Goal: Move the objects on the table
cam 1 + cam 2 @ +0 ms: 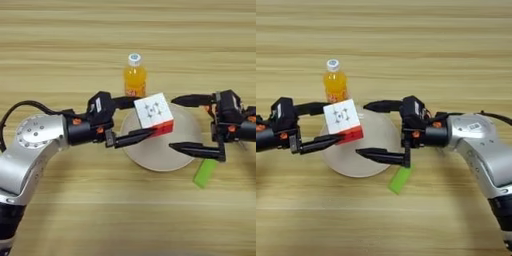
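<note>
Left end effector (134,119) grips cube (154,114) over plate (162,161) edge

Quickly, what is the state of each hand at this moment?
Left hand: closed on the puzzle cube, held over the plate.
Right hand: open, holding nothing, at the plate's right side.

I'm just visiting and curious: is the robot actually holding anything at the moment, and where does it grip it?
Yes: the left gripper clamps the puzzle cube by two opposite sides, above the plate. The right gripper is open, holding nothing.
</note>
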### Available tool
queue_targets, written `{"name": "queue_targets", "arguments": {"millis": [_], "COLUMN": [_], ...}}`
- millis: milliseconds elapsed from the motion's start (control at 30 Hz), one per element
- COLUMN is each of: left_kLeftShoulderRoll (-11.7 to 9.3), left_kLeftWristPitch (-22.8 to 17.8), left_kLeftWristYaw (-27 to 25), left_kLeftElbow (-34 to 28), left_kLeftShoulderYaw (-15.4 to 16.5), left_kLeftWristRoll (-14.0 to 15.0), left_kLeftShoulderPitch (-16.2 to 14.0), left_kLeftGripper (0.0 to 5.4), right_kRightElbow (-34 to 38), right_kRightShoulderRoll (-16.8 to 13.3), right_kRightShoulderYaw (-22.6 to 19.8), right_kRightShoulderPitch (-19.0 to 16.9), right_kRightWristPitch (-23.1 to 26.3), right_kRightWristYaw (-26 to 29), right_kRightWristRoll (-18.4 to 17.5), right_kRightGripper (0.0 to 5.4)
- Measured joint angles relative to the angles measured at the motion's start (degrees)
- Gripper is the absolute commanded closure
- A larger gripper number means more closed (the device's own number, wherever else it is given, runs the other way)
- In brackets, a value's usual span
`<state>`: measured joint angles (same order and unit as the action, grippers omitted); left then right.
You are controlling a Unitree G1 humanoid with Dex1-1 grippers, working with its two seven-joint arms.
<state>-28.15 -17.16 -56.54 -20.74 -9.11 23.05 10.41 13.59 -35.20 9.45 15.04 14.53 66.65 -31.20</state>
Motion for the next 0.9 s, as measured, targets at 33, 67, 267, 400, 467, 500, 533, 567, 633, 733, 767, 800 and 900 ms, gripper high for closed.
{"name": "queue_targets", "arguments": {"millis": [33, 67, 267, 400, 467, 500, 533, 567, 633, 733, 767, 800, 900], "left_kLeftShoulderRoll": [0.00, -0.01, -0.13, -0.35, -0.41, -0.41, -0.41, -0.41, -0.42, -0.42, -0.42, -0.42, -0.42], "left_kLeftWristPitch": [0.02, 0.11, 0.90, 1.58, 1.64, 1.69, 1.75, 1.78, 1.81, 1.82, 1.83, 1.84, 1.88], "left_kLeftWristYaw": [-0.13, -0.69, -2.44, -3.49, -3.64, -3.72, -3.76, -3.79, -3.93, -4.16, -4.16, -4.19, -4.32], "left_kLeftElbow": [0.00, -0.02, -0.12, -0.58, -0.59, -0.61, -0.62, -0.63, -0.67, -0.85, -0.96, -1.03, -1.10], "left_kLeftShoulderYaw": [-0.13, -0.36, -0.92, -1.11, -1.16, -1.18, -1.20, -1.22, -1.35, -1.58, -1.73, -1.83, -1.96], "left_kLeftWristRoll": [0.00, 0.00, 0.00, 0.02, 0.02, 0.02, 0.02, 0.02, 0.02, 0.02, 0.01, 0.01, 0.01], "left_kLeftShoulderPitch": [0.00, 0.00, -0.05, -0.24, -0.29, -0.30, -0.31, -0.32, -0.35, -0.40, -0.40, -0.40, -0.41], "left_kLeftGripper": [2.13, 2.13, 2.13, 2.13, 2.13, 2.13, 2.13, 2.13, 2.13, 2.13, 2.13, 2.13, 2.13], "right_kRightElbow": [0.01, 0.01, 0.02, 0.01, 0.01, 0.01, 0.01, 0.01, 0.01, 0.01, 0.01, 0.01, 0.01], "right_kRightShoulderRoll": [0.06, 0.35, 1.54, 1.76, 1.78, 1.80, 1.80, 1.80, 1.80, 1.74, 1.70, 1.67, 1.60], "right_kRightShoulderYaw": [0.07, 0.32, 1.95, 2.82, 3.65, 3.93, 4.12, 4.28, 4.52, 4.53, 4.53, 4.52, 4.37], "right_kRightShoulderPitch": [0.08, 0.36, 1.41, 1.65, 1.70, 1.69, 1.70, 1.70, 1.70, 1.70, 1.70, 1.70, 1.74], "right_kRightWristPitch": [0.02, 0.05, 0.14, 0.15, 0.15, 0.15, 0.15, 0.15, 0.15, 0.17, 0.18, 0.22, 0.66], "right_kRightWristYaw": [0.00, 0.00, 0.11, 0.12, 0.32, 0.42, 0.45, 0.55, 0.95, 1.14, 1.23, 1.24, 1.23], "right_kRightWristRoll": [0.12, 0.31, 0.84, 1.86, 2.22, 2.55, 2.68, 2.73, 2.81, 2.85, 2.86, 2.86, 2.87], "right_kRightGripper": [0.00, 0.00, 0.00, 0.13, 0.31, 0.40, 0.45, 0.58, 0.81, 1.19, 1.32, 1.42, 1.70]}}
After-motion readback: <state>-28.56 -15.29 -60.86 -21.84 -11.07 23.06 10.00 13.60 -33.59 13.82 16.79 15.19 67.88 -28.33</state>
